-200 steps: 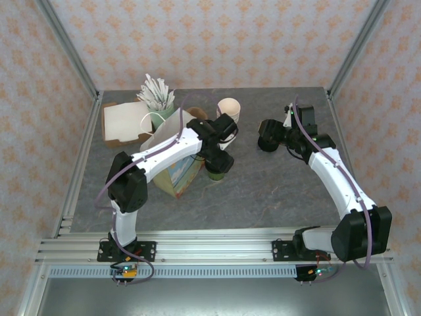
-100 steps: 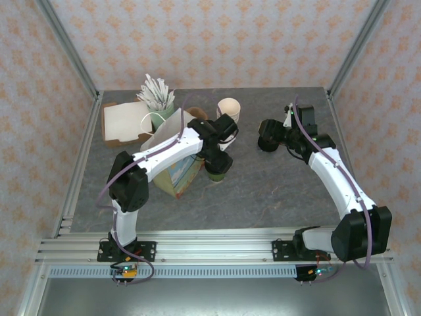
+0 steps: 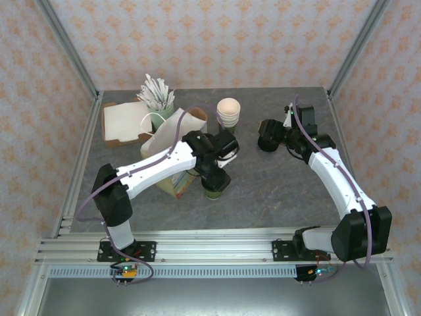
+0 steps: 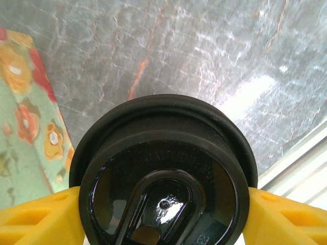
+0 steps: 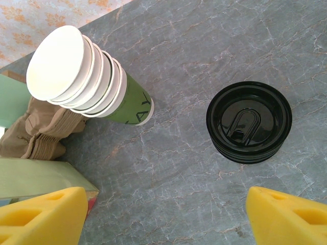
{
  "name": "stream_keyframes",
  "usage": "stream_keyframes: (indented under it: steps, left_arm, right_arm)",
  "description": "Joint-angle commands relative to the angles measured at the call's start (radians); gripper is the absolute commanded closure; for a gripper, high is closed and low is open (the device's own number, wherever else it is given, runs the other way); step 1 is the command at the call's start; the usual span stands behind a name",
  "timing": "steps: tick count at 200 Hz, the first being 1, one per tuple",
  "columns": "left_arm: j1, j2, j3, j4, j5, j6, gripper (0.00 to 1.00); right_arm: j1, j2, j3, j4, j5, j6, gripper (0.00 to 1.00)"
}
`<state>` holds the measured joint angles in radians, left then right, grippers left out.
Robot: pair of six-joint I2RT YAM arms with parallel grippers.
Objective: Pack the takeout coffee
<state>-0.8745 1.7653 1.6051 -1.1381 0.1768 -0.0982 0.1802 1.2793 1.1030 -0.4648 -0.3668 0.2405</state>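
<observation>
We hold the coffee cup (image 4: 163, 168) at lid height, the left claw (image 4: 163, 217) clamped on it from both sides so that it stays upright and should not spill. The cup is near the middle of the worktop (image 3: 276, 191), just right of the flowered paper bag (image 4: 20, 102), which is probably where it belongs. We cannot tell whether its base touches the worktop. Our right claw (image 5: 163, 219) hovers spread wide over the pile of lids (image 5: 249, 121) beside the stack of cups (image 5: 87, 76), out of the way.
</observation>
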Motion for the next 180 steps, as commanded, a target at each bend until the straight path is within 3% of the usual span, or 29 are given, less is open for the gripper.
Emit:
stream_keyframes:
  steps: [1,56,180]
  left_arm:
    - [-0.012,-0.041,-0.049,0.017,-0.001,-0.006,0.27]
    - [-0.045,-0.071,-0.139,0.090,-0.005,-0.006,0.26]
    - [-0.041,-0.012,-0.074,-0.044,0.016,0.018,0.19]
  right_arm:
    - [0.001,0.002,0.004,0.015,-0.007,0.005,0.18]
    - [0.001,0.009,0.009,0.012,-0.010,0.006,0.18]
    - [0.002,0.008,-0.008,0.021,-0.015,0.012,0.18]
